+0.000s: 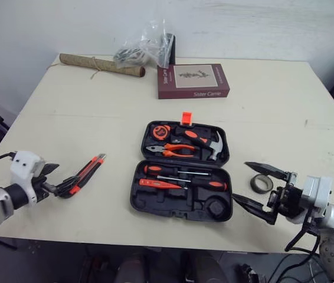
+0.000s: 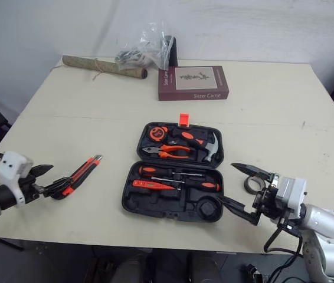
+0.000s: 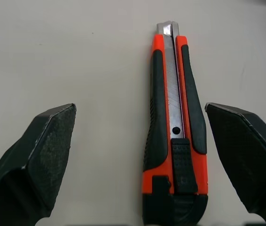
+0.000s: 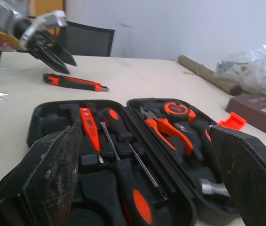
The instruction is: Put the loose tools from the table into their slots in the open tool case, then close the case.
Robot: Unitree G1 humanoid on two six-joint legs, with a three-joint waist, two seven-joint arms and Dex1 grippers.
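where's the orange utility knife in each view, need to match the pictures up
Left eye view: utility knife on the table, left of the open tool case, its near end at the left gripper.
Right eye view: knife in the same place, left of the case.
Left wrist view: knife between that gripper's two open fingers.
Right wrist view: knife beyond the case, under the left gripper.
Shared landmark: the left gripper.

Maroon book (image 1: 193,81) lying flat; clear plastic bag (image 1: 145,47) just behind it; brown roll (image 1: 101,65) near bag.
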